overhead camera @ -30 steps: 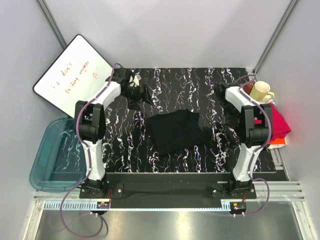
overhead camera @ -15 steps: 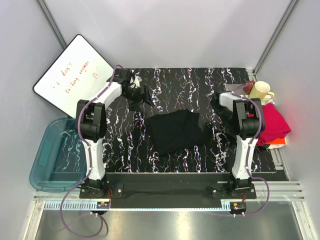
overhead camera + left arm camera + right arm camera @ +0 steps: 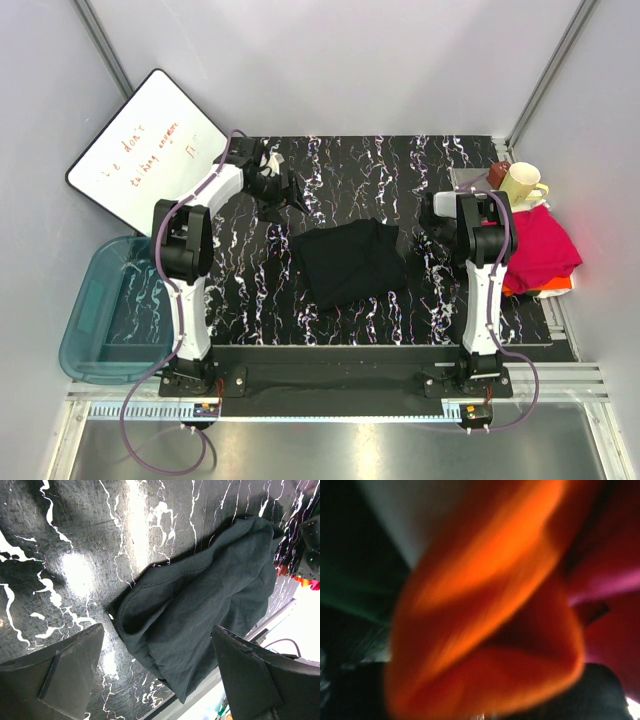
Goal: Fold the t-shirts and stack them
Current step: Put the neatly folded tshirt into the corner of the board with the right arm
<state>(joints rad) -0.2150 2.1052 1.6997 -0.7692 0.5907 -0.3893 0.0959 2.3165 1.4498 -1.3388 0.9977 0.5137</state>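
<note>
My right tool (image 3: 436, 212) has just snapped closed right of the black tee (image 3: 348, 262), with orange cloth (image 3: 485, 605) filling its view; whether it's pinched I cannot tell. That is probably the next piece to fold, and my left tool (image 3: 160, 675) hangs open.

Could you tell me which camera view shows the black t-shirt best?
The top external view: the black t-shirt lies whole and unobstructed in the middle of the table. The left wrist view shows it closer, folds clear, but obliquely. The right wrist view shows mostly blurred orange cloth, not this shirt.
</note>
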